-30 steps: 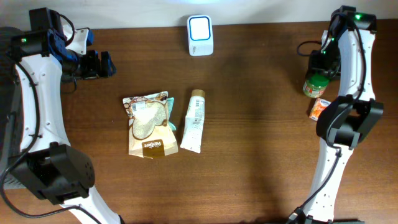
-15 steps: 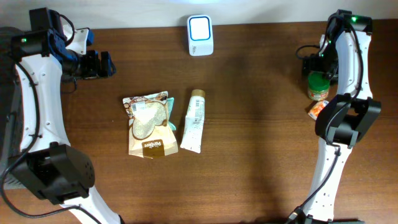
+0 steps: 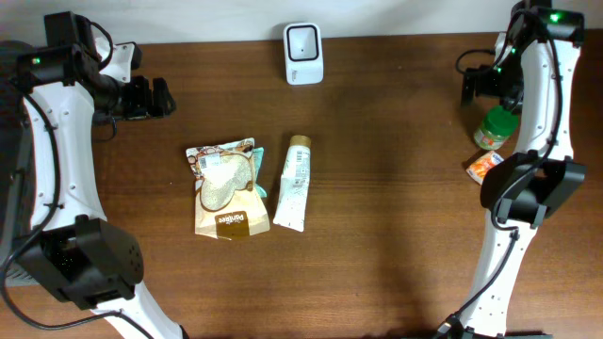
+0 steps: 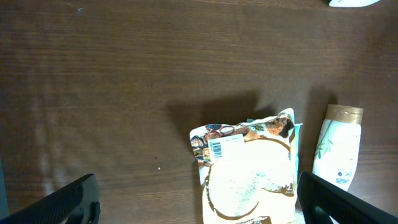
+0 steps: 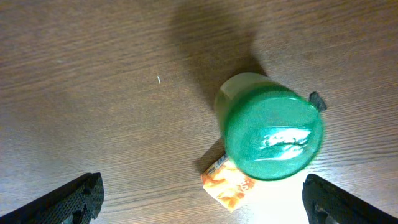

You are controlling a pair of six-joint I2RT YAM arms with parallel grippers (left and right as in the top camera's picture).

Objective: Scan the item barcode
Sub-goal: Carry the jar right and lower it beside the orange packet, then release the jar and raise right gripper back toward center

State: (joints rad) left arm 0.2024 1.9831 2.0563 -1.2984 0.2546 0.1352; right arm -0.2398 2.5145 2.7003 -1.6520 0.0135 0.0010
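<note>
The white barcode scanner [image 3: 303, 53] stands at the table's far edge. A beige snack pouch [image 3: 224, 188] [image 4: 249, 168] and a white tube [image 3: 294, 183] [image 4: 339, 146] lie side by side mid-table. A green-lidded jar [image 3: 495, 127] [image 5: 273, 134] stands at the far right, free of any grip, with a small orange packet [image 3: 484, 166] [image 5: 229, 185] beside it. My right gripper [image 3: 490, 88] [image 5: 214, 205] hangs open above the jar and holds nothing. My left gripper [image 3: 155, 97] [image 4: 199, 205] is open and empty at the far left, back from the pouch.
A black cable [image 3: 468, 64] loops beside the right arm near the table's far right edge. Both arm columns rise at the left and right sides of the brown wooden table [image 3: 396, 207].
My right gripper has opened and let go of the green-lidded jar, then risen straight up. The jar now stands slightly further right. The left arm has not moved.
</note>
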